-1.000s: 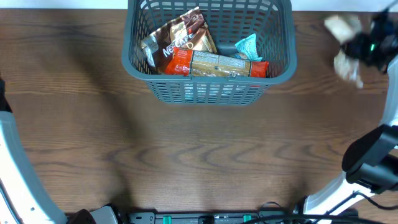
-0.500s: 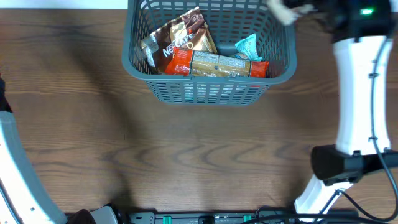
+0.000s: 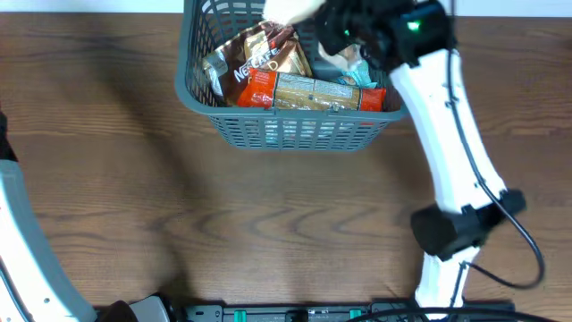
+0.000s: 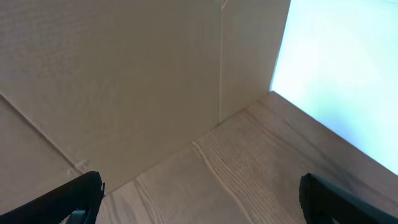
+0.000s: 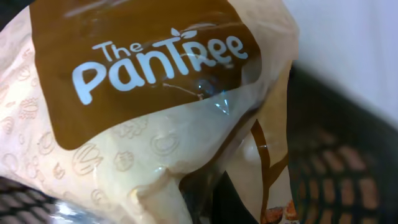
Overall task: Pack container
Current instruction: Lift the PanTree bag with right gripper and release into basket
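Note:
The container (image 3: 295, 134) is a blue-grey lattice basket at the top middle of the table. It holds a brown Nescafe packet (image 3: 259, 49), a long orange packet (image 3: 313, 92) and a teal packet (image 3: 357, 64). My right gripper (image 3: 326, 18) is over the basket's far side, shut on a cream and brown "The Pantree" packet (image 3: 290, 11). That packet (image 5: 155, 93) fills the right wrist view, with a dark finger (image 5: 242, 199) beneath it and the basket lattice (image 5: 336, 162) behind. My left gripper (image 4: 199, 193) is open and empty, its fingertips at the lower corners of the left wrist view.
The right arm (image 3: 447, 134) stretches from the front right across the table to the basket. Part of the left arm (image 3: 18, 233) shows at the left edge. The left wrist view shows a beige wall (image 4: 124, 74) meeting a wood surface (image 4: 249, 162).
My right arm has swung left from the table's far right edge to above the basket, carrying the cream packet. The basket's contents and the left arm have not moved.

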`<state>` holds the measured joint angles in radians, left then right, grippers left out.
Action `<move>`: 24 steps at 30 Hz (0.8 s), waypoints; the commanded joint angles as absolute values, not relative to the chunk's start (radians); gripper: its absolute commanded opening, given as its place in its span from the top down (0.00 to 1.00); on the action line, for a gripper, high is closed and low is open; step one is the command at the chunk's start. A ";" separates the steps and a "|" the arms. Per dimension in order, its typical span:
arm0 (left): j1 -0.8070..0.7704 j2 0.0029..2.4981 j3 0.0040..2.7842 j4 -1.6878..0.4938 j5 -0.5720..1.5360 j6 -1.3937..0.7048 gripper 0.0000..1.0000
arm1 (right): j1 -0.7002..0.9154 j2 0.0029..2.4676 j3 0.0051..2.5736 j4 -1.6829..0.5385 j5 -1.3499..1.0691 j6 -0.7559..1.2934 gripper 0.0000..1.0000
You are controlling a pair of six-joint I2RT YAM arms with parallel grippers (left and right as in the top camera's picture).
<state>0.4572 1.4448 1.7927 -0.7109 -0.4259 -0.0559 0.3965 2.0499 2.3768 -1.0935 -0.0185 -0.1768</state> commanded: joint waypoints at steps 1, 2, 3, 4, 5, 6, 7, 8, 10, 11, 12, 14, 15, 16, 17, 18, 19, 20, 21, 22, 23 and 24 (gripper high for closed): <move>0.462 1.444 1.791 -0.711 -0.439 -0.065 0.02 | 0.381 2.139 2.392 -1.131 0.052 -0.191 0.99; 0.462 1.444 1.791 -0.711 -0.439 -0.065 0.01 | 0.378 2.158 2.392 -1.144 0.051 -0.188 0.99; 0.462 1.444 1.791 -0.711 -0.439 -0.065 0.01 | 0.377 2.174 2.392 -1.158 0.052 -0.188 0.98; 0.462 1.444 1.791 -0.711 -0.439 -0.065 0.01 | 0.376 2.188 2.392 -1.170 0.052 -0.188 0.99; 0.462 1.444 1.791 -0.711 -0.439 -0.065 0.01 | 0.376 2.201 2.392 -1.179 0.052 -0.188 0.98; 0.462 1.444 1.791 -0.711 -0.439 -0.065 0.01 | 0.377 2.210 2.392 -1.185 0.052 -0.188 0.99; 0.462 1.444 1.791 -0.711 -0.439 -0.065 0.01 | 0.377 2.215 2.392 -1.188 0.052 -0.187 0.99; 0.462 1.444 1.791 -0.711 -0.439 -0.065 0.01 | 0.379 2.222 2.392 -1.188 0.052 -0.180 0.99; 0.462 1.444 1.791 -0.711 -0.439 -0.065 0.02 | 0.379 2.224 2.392 -1.188 0.051 -0.180 0.99; 0.462 1.444 1.791 -0.711 -0.439 -0.065 0.01 | 0.379 2.224 2.392 -1.188 0.052 -0.180 0.99; 0.462 1.444 1.791 -0.711 -0.439 -0.065 0.02 | 0.379 2.223 2.392 -1.187 0.051 -0.179 0.87; 0.462 1.444 1.791 -0.711 -0.439 -0.065 0.01 | 0.379 2.220 2.392 -1.189 0.052 -0.179 0.01; 0.462 1.444 1.791 -0.711 -0.439 -0.065 0.01 | 0.379 2.218 2.392 -1.189 0.052 -0.174 0.01; 0.462 1.444 1.791 -0.711 -0.439 -0.065 0.01 | 0.379 2.217 2.392 -1.189 0.051 -0.173 0.01; 0.462 1.444 1.791 -0.711 -0.439 -0.065 0.01 | 0.379 2.216 2.392 -1.189 0.052 -0.172 0.01; 0.462 1.444 1.791 -0.711 -0.439 -0.065 0.01 | 0.379 2.216 2.392 -1.189 0.051 -0.172 0.01; 0.462 1.444 1.791 -0.711 -0.439 -0.065 0.01 | 0.379 2.216 2.394 -1.189 0.052 -0.165 0.01; 0.462 1.444 1.791 -0.711 -0.439 -0.065 0.01 | 0.379 2.216 2.394 -1.188 0.051 -0.153 0.01; 0.462 1.444 1.791 -0.711 -0.439 -0.065 0.02 | 0.380 2.215 2.398 -1.186 0.051 -0.140 0.01; 0.462 1.444 1.791 -0.711 -0.439 -0.065 0.02 | 0.380 2.213 2.403 -1.186 0.051 -0.136 0.01; 0.462 1.444 1.791 -0.711 -0.439 -0.065 0.01 | 0.380 2.209 2.419 -1.186 0.051 -0.135 0.01; 0.462 1.444 1.791 -0.711 -0.439 -0.065 0.01 | 0.380 2.202 2.436 -1.185 0.052 -0.135 0.01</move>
<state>0.4572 1.4448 1.7927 -0.7105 -0.4259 -0.0559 0.3847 2.2337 2.3810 -1.1896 0.0422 -0.1623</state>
